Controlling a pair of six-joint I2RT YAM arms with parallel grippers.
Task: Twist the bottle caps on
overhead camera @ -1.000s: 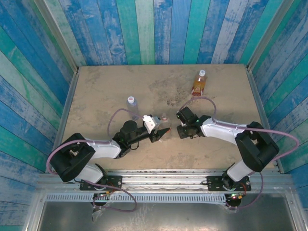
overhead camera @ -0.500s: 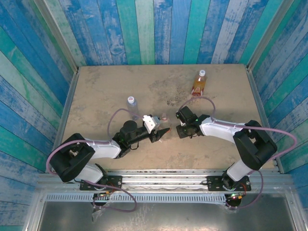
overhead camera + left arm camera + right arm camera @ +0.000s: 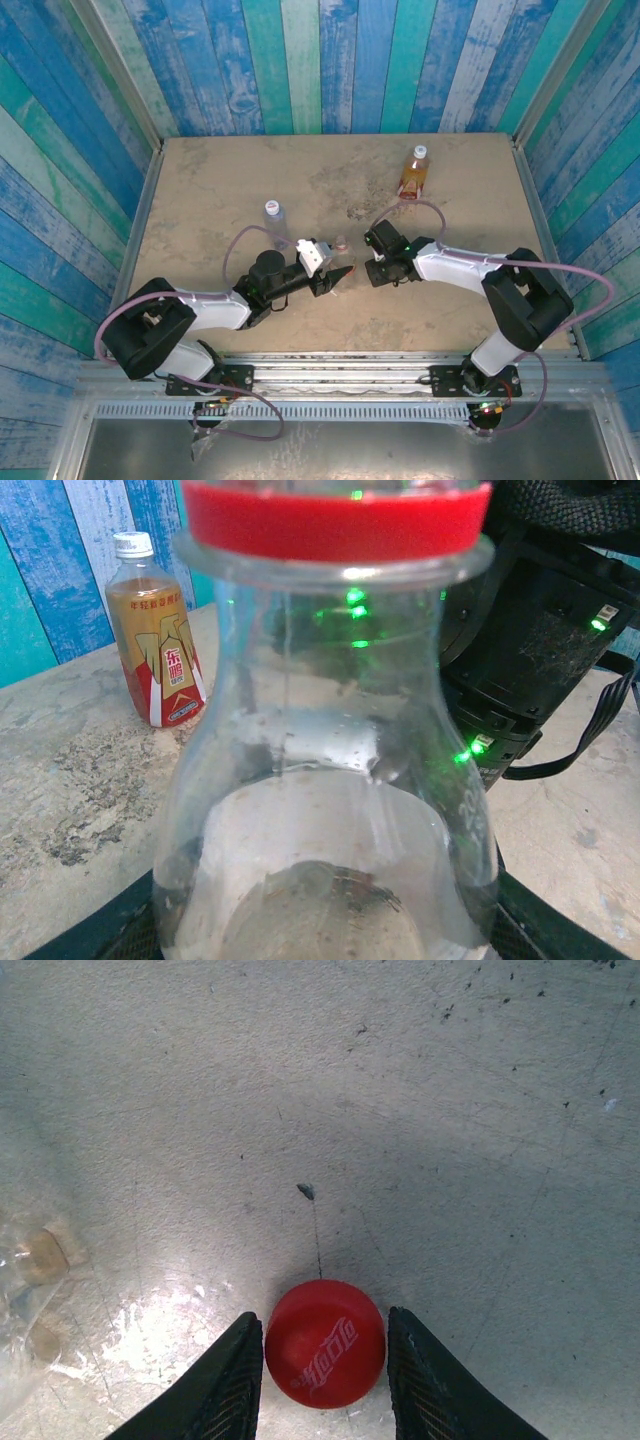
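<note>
While my left gripper (image 3: 325,935) pinches the clear bottle (image 3: 320,780) upright, its dark pads pressed against the lower body on both sides, I judge the step in hand to be the pickup of the red cap (image 3: 325,1355). That cap lies top-up on the table (image 3: 450,1110), near the middle of the work area and just right of the held bottle. My right gripper (image 3: 323,1335) is down over it, the fingers drawn close with the cap pinched between them. Each inner face sits against the cap's side, and I can make out no real gap. The cap looks to be resting on the surface, not yet lifted.

As I read it, the next move calls for raising the cap, carrying it a short way left and bringing it square over the bottle's mouth. Only then should the wrist turn to catch the thread. The mouth is cut off at the top of the left wrist view, above a red band (image 3: 335,525) around the neck, so I would line up from the overhead camera.

At the back of the table the amber bottle (image 3: 415,170) stands with a white cap on. The bluish bottle (image 3: 274,220) stands just left of the grippers, and I cannot tell whether its cap is screwed down.
</note>
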